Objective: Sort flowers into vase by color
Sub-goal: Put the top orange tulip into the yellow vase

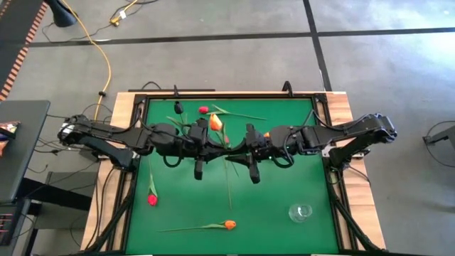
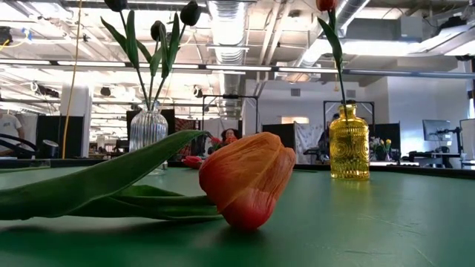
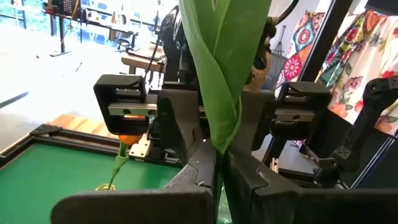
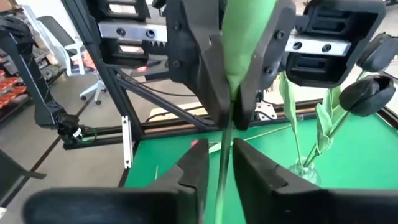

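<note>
High over the table's middle my two grippers face each other around an orange tulip [image 1: 215,122]. My left gripper [image 3: 219,171] is shut on its leafy stem. My right gripper [image 4: 221,165] comes from the table's right and stands narrowly open, one finger close on either side of the thin stem [image 4: 225,140] just below the left gripper's hold. I see no touch there. At the far side, black tulips [image 2: 159,30] stand in a clear ribbed vase [image 2: 148,127]. An orange tulip stands in a yellow vase [image 2: 349,144]. My left gripper pinches the tulip's stem where the broad leaf wraps it [image 3: 221,134], between its two fingers. The fingers come level from the table's left and lie across the stem. The flower is upright and lifted clear, with the leaf rising above the fingers and the bare stem hanging below.
Another orange tulip [image 1: 227,225] lies near the front edge, right in front of the low camera. A red tulip [image 1: 151,199] lies at the near left. A small clear glass [image 1: 301,212] stands at the near right. Another red tulip lies toward the far edge.
</note>
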`<state>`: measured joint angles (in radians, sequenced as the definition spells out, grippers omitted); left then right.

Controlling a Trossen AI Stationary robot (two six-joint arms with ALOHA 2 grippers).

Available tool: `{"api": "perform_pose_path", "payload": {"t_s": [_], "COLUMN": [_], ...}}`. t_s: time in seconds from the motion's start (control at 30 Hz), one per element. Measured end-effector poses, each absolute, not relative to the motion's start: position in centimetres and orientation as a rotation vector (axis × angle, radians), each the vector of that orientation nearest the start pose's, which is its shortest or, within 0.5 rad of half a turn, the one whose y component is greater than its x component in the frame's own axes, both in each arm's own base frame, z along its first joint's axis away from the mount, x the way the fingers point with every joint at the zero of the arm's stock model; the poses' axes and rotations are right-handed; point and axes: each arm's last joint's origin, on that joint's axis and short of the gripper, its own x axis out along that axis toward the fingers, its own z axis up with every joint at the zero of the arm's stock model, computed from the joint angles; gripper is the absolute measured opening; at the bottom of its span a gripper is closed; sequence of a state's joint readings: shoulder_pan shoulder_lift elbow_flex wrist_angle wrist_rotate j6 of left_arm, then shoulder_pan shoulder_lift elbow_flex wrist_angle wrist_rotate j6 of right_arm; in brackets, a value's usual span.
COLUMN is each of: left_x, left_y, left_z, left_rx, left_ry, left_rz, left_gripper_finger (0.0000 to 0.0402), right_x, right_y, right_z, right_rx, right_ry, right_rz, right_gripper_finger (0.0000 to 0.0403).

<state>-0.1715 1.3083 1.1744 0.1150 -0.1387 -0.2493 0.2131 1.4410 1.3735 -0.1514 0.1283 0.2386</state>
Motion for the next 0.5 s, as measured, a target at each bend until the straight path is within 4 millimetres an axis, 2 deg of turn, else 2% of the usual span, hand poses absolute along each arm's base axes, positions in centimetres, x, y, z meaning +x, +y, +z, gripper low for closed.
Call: {"api": "perform_pose_path", "payload": {"t_s": [0.3,0.5], "left_x": [29.49,29.50], "left_y": [-4.78,-4.75], "left_z": [38.15,38.11], "left_rx": [-0.243,-0.237], "left_ry": [0.045,0.047], "left_rz": [-0.050,-0.039], "left_gripper_finger": [0.0009,0.0051], "right_x": [32.25,32.24], "right_y": [6.18,6.12], "right_z": [38.67,39.02], "right_rx": [0.185,0.168], "right_ry": [0.232,0.199], "right_rz": [0.047,0.049], "right_gripper_finger": [0.0019,0.0018]}}
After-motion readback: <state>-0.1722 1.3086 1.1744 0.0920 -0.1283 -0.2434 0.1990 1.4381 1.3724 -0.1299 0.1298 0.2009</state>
